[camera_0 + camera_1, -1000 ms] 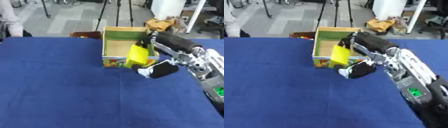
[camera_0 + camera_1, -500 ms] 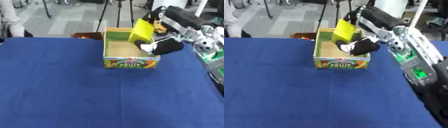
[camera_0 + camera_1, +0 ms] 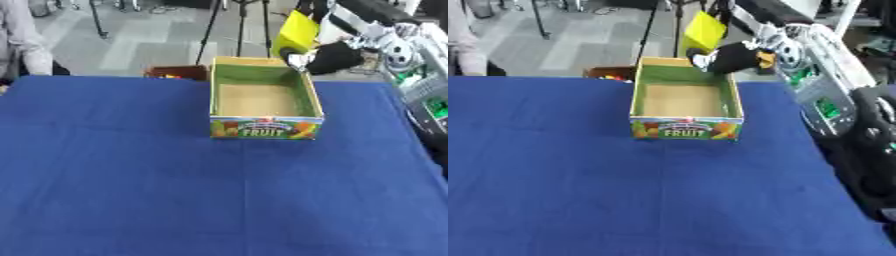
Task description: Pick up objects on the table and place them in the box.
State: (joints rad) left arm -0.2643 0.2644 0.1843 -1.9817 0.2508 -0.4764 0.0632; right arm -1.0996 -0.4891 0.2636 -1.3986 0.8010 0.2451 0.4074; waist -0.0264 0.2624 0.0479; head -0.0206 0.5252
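Right hand (image 3: 331,56) is held above the far right corner of the box (image 3: 265,127), closed round a yellow block (image 3: 295,32). Block's top is just below the frame edge. Left hand is not seen.

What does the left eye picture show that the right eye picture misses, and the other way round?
Only the left eye view shows more of the seated person's pale sleeve at the far left edge. Only the right eye view shows the robot's dark lower arm down the right side. Both show the open cardboard fruit box on the blue tablecloth and the right hand holding a chunky yellow block above the box's far end.
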